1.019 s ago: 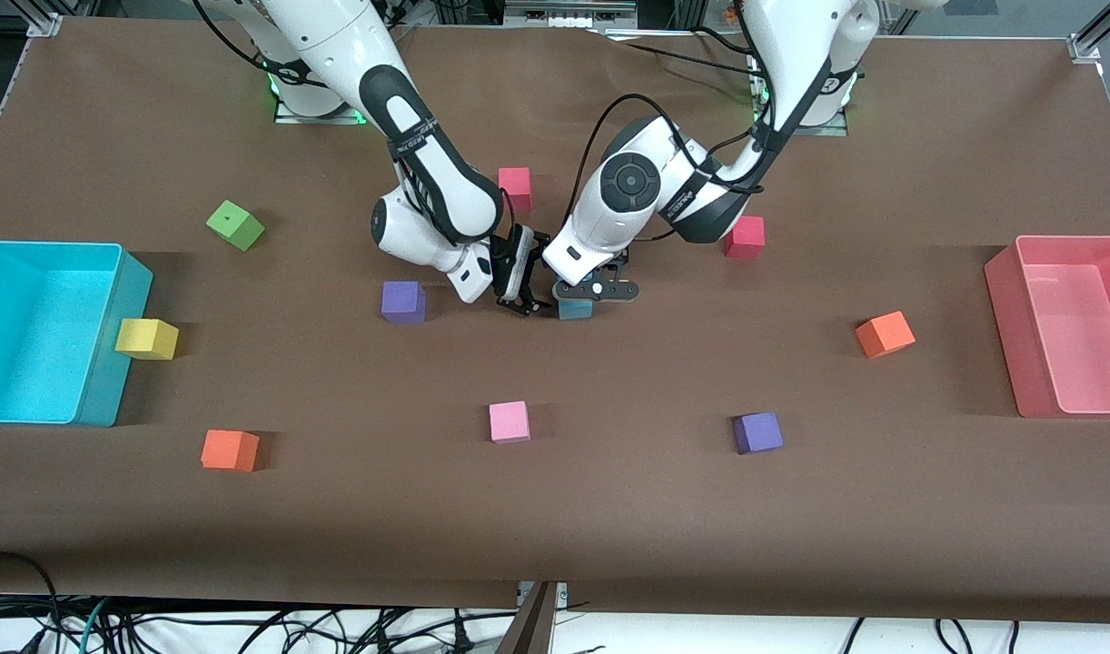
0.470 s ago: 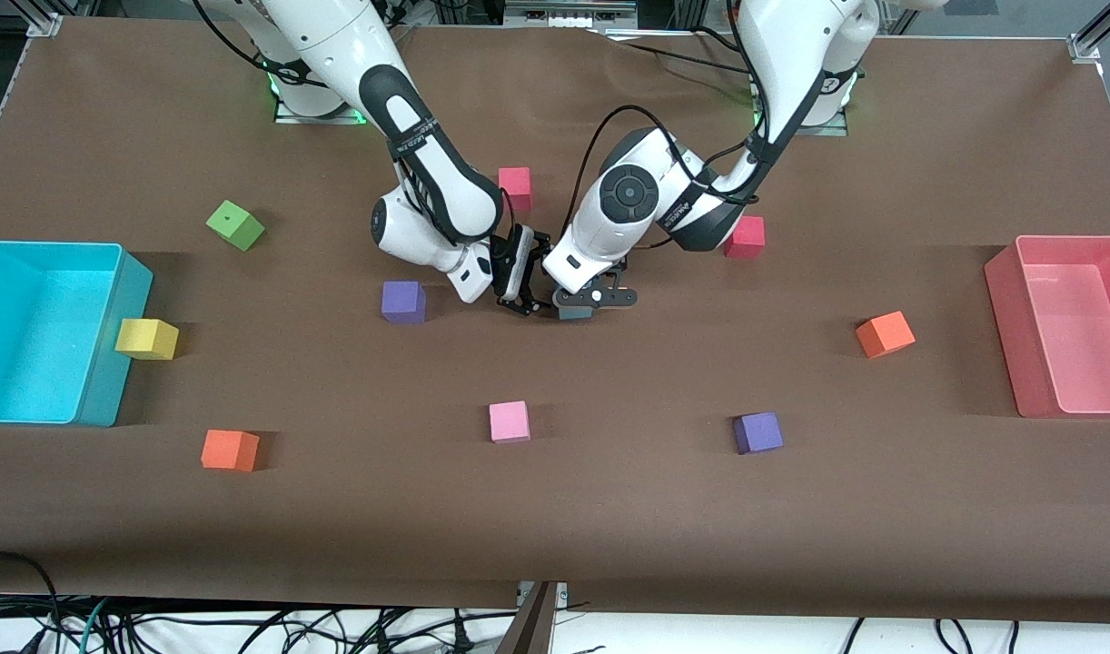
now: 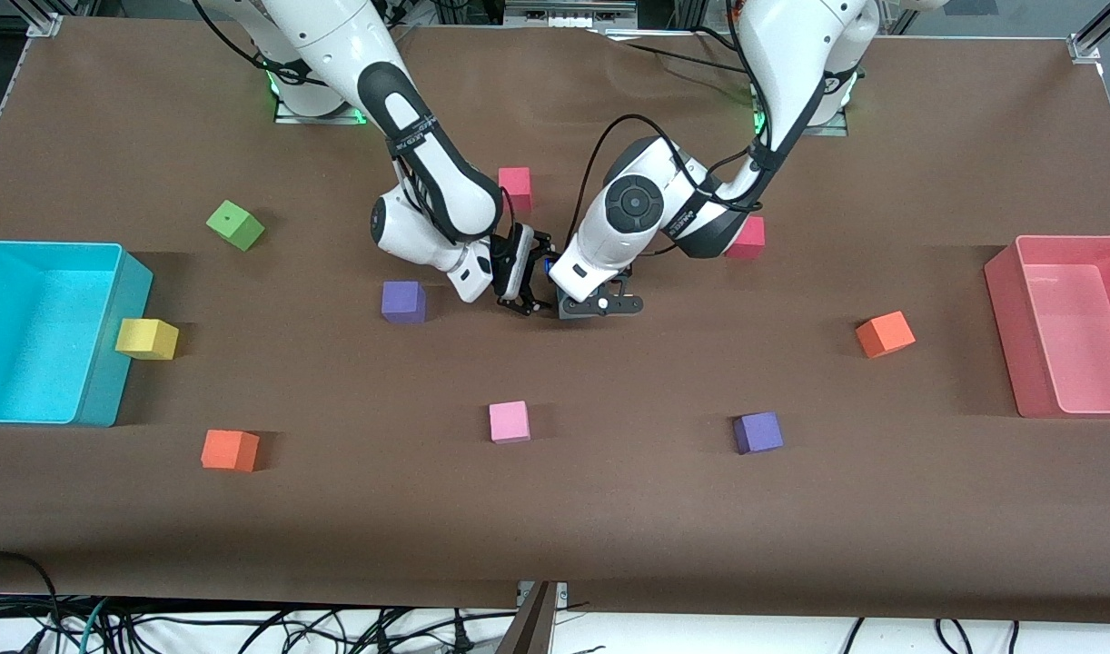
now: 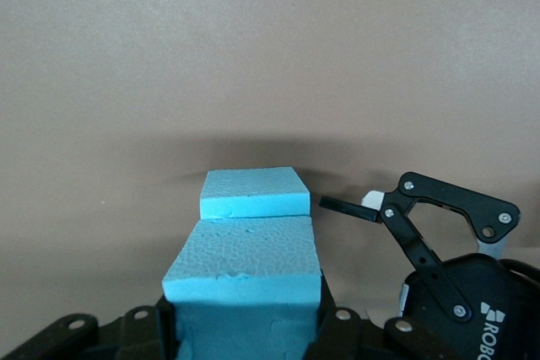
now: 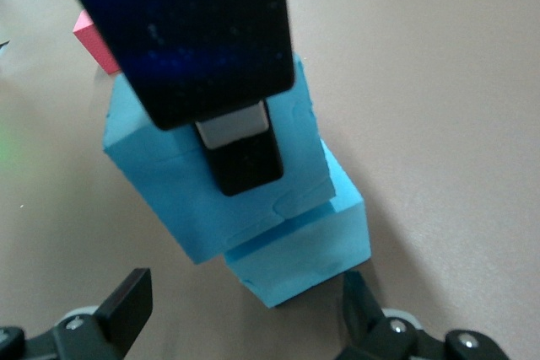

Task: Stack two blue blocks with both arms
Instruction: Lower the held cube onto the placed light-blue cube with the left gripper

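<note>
Clock read on the front view, twelve toward the bases, centred on the stack; the upper block point(image 4: 245, 271) sits on the lower block point(image 4: 256, 193), shifted off square; the left gripper point(image 3: 600, 304) is clamped round the upper block; the right gripper point(image 3: 521, 306) stands just beside the stack at nine, fingers apart; a lone cube point(image 3: 402, 302) lies farther out at nine; a second cube point(image 3: 515, 188) at eleven; a third cube point(image 3: 510, 421) near six; one bin point(image 3: 51, 245) at nine, at the right arm's end; the other bin point(image 3: 1000, 272) at three.
</note>
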Available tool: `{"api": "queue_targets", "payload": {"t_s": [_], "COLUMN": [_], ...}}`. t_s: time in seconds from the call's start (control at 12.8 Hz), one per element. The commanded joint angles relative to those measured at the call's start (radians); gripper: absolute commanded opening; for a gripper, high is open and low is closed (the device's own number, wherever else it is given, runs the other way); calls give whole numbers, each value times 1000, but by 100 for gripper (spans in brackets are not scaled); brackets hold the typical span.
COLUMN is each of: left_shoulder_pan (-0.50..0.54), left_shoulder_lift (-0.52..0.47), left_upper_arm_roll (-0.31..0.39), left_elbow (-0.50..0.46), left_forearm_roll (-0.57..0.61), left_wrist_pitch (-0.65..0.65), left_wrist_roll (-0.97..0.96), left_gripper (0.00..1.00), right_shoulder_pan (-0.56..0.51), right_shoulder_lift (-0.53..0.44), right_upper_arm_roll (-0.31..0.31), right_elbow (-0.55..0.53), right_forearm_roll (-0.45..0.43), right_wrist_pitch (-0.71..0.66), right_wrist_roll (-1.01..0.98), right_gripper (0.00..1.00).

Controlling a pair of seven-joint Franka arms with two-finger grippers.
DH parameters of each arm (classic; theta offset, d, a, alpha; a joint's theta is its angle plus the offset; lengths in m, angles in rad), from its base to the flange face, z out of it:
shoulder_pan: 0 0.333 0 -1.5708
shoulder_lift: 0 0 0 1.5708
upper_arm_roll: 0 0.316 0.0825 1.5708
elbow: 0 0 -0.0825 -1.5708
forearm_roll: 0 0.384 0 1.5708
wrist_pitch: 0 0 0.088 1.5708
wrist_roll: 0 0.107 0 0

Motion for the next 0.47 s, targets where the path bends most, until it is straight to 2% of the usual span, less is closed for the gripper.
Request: {"api": "queue_targets", "payload": {"t_s": [0.0, 0.08, 0.16, 0.24, 0.31, 0.39], "left_shoulder_pan": [-17, -19, -19, -19, -19, -19], "left_shoulder_lift": [15, 15, 18, 21, 22, 22], "left_upper_arm_roll": [12, 12, 12, 12, 12, 12], "left_elbow": [25, 24, 24, 24, 24, 25], "left_forearm_roll": [-10, -10, -10, -12, -13, -14], "left_wrist_pitch": [-1, 1, 11, 13, 13, 14], "left_wrist_roll": [-1, -3, -3, -4, -8, -14], "left_gripper": [0, 0, 16, 38, 47, 65], "right_shoulder_pan": [-1, -2, -2, -2, -2, -2], "right_shoulder_lift": [-22, -24, -24, -24, -24, -24], "right_upper_arm_roll": [5, 5, 5, 5, 5, 5], "right_elbow": [-25, -28, -30, -28, -30, -33], "right_forearm_roll": [27, 27, 27, 27, 27, 27], "right_wrist_pitch": [1, 1, 1, 1, 1, 1], "right_wrist_roll": [-29, -30, -33, -33, -33, -33], "right_gripper": [100, 100, 100, 100, 100, 100]}}
